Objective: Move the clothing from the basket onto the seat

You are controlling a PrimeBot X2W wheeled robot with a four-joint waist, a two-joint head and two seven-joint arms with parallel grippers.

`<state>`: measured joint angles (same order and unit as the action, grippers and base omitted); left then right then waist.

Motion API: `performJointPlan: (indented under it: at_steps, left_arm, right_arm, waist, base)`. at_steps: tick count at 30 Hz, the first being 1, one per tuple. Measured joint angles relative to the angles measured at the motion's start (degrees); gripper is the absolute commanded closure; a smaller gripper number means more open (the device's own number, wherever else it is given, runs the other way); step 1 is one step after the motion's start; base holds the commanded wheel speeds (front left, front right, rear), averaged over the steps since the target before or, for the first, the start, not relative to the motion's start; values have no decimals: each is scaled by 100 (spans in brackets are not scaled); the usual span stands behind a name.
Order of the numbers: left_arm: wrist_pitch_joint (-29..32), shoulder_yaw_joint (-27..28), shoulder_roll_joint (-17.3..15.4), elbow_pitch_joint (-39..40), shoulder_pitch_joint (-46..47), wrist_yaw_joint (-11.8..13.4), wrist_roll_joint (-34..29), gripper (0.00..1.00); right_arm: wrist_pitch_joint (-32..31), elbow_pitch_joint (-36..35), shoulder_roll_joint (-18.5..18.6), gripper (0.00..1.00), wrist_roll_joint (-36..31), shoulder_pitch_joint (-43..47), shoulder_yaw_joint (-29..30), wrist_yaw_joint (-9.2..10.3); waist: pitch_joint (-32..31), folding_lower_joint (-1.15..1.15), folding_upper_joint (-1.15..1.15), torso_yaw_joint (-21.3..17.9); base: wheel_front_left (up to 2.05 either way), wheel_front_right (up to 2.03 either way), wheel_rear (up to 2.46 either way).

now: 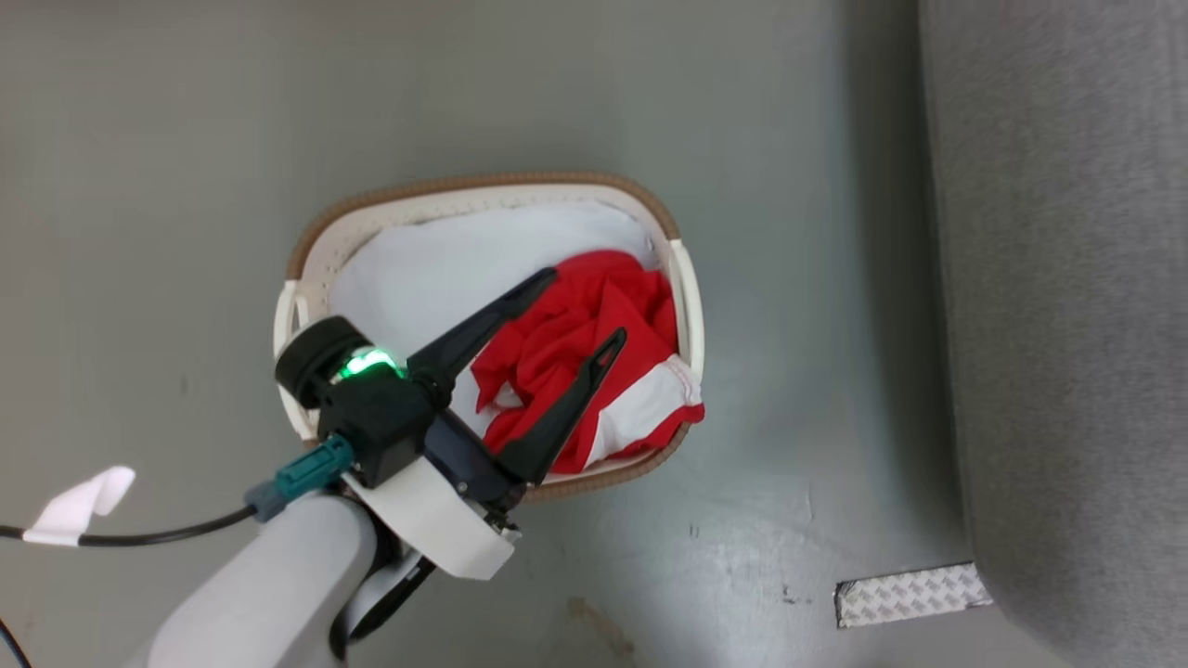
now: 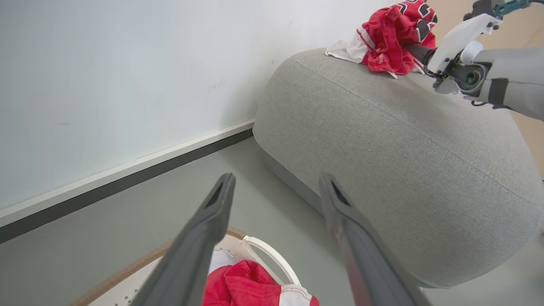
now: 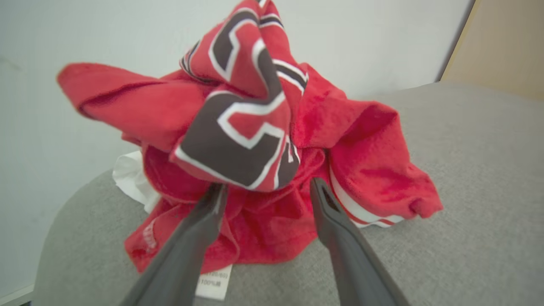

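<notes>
The clothing lies in two places. One red garment with black-and-white lettering (image 3: 238, 140) sits heaped on top of the seat (image 3: 467, 191), close to the seat's rounded end. A white care label (image 3: 214, 287) shows beneath the heap. A second red garment with white bands (image 1: 640, 306) lies bunched in the basket (image 1: 483, 183), which stands on the grey floor (image 1: 186, 186) near the seat's side without touching it. This garment fills the half of the basket nearer the seat, with one white-banded edge draped over the brown rim on that side. The plain white liner (image 1: 445, 269) shows bare in the half farther from the seat.

The left gripper (image 1: 587, 304) hangs over the basket with its fingers spread wide above the red cloth, gripping nothing. The pictures do not settle whether the tips touch the fabric. The right gripper (image 3: 267, 186) is on top of the seat at the lettered heap. Its fingers are also spread, with cloth bulging between the tips but not pinched.

A pale wall (image 2: 106, 63) with a dark skirting runs past the seat's rounded end. A ridged metal plate (image 1: 910, 594) lies on the floor at the seat's foot.
</notes>
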<state>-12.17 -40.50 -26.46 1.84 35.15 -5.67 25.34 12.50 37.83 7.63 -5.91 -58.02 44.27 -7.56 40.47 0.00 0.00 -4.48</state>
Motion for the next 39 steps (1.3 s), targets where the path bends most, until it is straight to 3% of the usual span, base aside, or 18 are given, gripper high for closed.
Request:
performJointPlan:
  at_steps: [7, 13, 20, 29, 39]
  left_arm:
    - [-157, 63, 103, -341, -466, 147, 197, 0]
    - [-257, 179, 275, -751, -1034, 301, 354, 0]
    - [-297, 831, 678, -932, -1824, 521, 369, 0]
    - [-298, 2100, 1188, -1040, -3051, 563, -102, 0]
    - [-298, 3429, 1825, -1280, -4007, 226, -840, 0]
  right_arm:
    - [231, -168, -148, 0, 269, 1237, -842, 0]
    - [257, -1597, -333, 0, 739, 2563, -1727, 1]
    - [268, -2860, -446, 0, 906, 4198, -2771, 1]
    - [267, -3228, -475, 0, 1088, 5381, -3576, 1]
    - [267, -2802, -483, 0, 1569, 6200, -4078, 0]
  waist:
    - [-728, -1, 0, -112]
    - [-1542, -2, 0, -159]
    - [-2511, -3, 0, -70]
    - [-3488, -3, 0, 260]
    - [-4163, -2, 0, 556]
  base:
    - [0, 0, 0]
    - [0, 0, 0]
    - [0, 0, 0]
    - [0, 0, 0]
    - [0, 0, 0]
